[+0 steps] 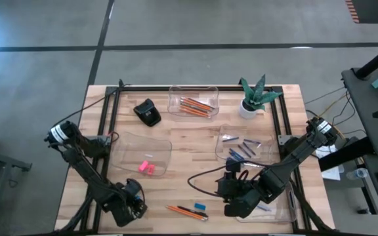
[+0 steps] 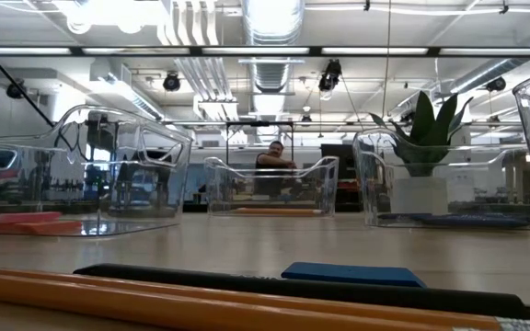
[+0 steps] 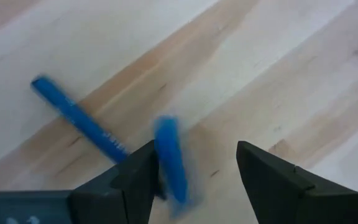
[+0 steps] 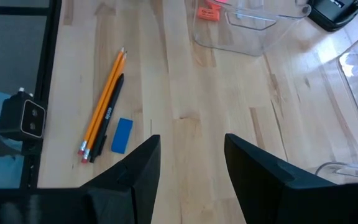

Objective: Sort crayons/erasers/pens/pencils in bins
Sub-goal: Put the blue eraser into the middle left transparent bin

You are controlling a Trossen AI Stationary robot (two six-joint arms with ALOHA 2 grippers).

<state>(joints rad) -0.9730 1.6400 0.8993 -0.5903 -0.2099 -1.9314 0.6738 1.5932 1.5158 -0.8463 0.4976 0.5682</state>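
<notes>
Orange pencils (image 1: pixel 184 211), a slim black pen (image 1: pixel 193 212) and a flat blue eraser (image 1: pixel 200 206) lie loose at the wooden desk's (image 1: pixel 195 141) 6 o'clock edge. Left hand (image 1: pixel 136 208) at 7 o'clock, fingers apart, empty; right hand (image 1: pixel 227 187) at 5 o'clock, likewise spread and empty.

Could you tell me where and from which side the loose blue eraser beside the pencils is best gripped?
Probably from straight above, fingers across the eraser's short width at mid-length. It lies flat on the table, a small block; its long side away from the pen is clear, while the other sits close to the pen and pencils, so that finger must slip in carefully.
</notes>
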